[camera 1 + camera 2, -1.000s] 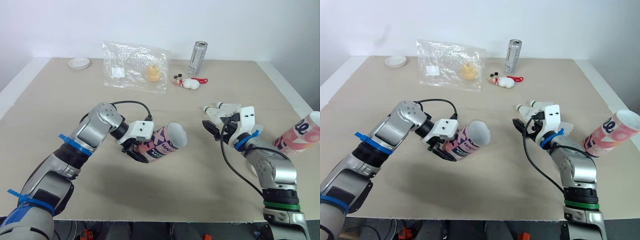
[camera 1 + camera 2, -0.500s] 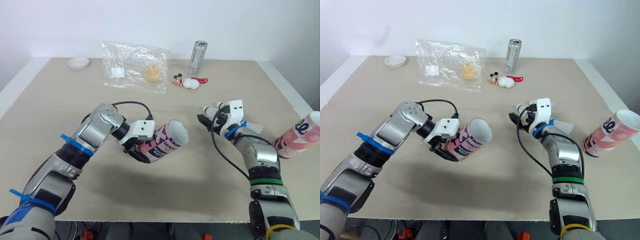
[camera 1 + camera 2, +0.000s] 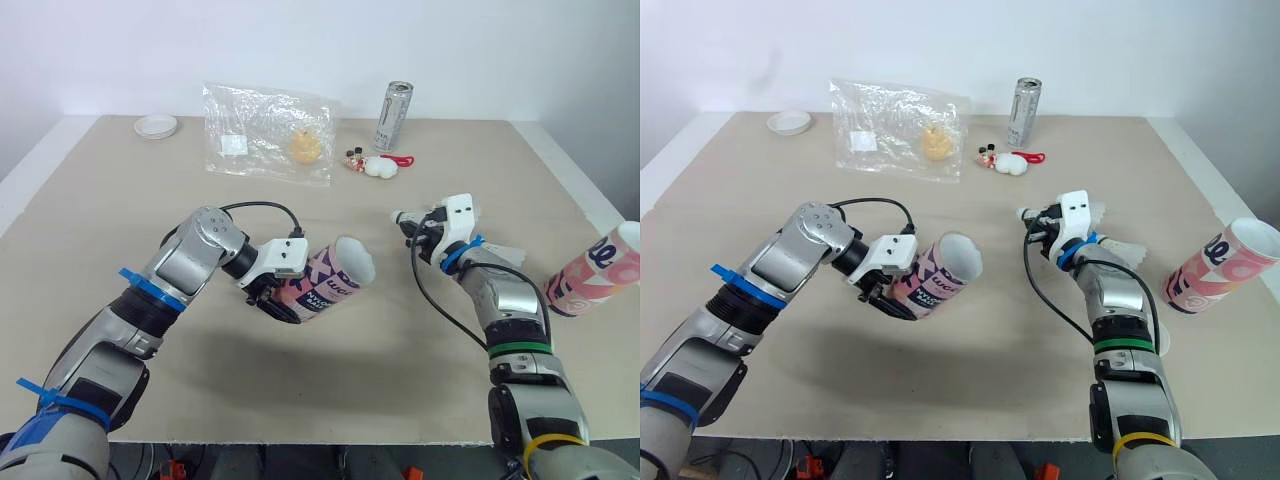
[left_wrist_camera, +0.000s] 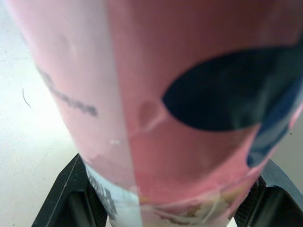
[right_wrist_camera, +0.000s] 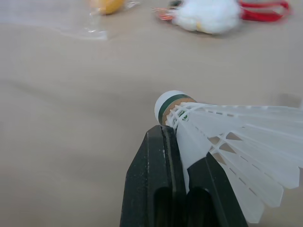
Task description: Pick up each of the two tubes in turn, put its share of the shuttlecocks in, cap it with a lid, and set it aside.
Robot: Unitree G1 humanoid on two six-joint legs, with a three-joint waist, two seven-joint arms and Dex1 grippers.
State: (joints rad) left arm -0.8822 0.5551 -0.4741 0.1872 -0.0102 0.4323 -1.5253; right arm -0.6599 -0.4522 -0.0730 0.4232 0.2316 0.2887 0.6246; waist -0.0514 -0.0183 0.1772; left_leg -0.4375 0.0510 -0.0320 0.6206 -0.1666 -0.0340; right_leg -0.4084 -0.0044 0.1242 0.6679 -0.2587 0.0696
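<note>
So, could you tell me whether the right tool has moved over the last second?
Yes. The right tool, shut on a shuttlecock, has moved forward and to the left, nearer the can and the tube.

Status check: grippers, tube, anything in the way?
Right gripper shut on shuttlecock, cork leading. Left gripper shut on tube, open mouth angled toward shuttlecock, not yet inserted. Second tube far right, off the path.

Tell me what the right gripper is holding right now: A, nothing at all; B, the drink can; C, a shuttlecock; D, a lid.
C: the right gripper is pinched on the white feathers of a shuttlecock, just behind its cork tip.
</note>
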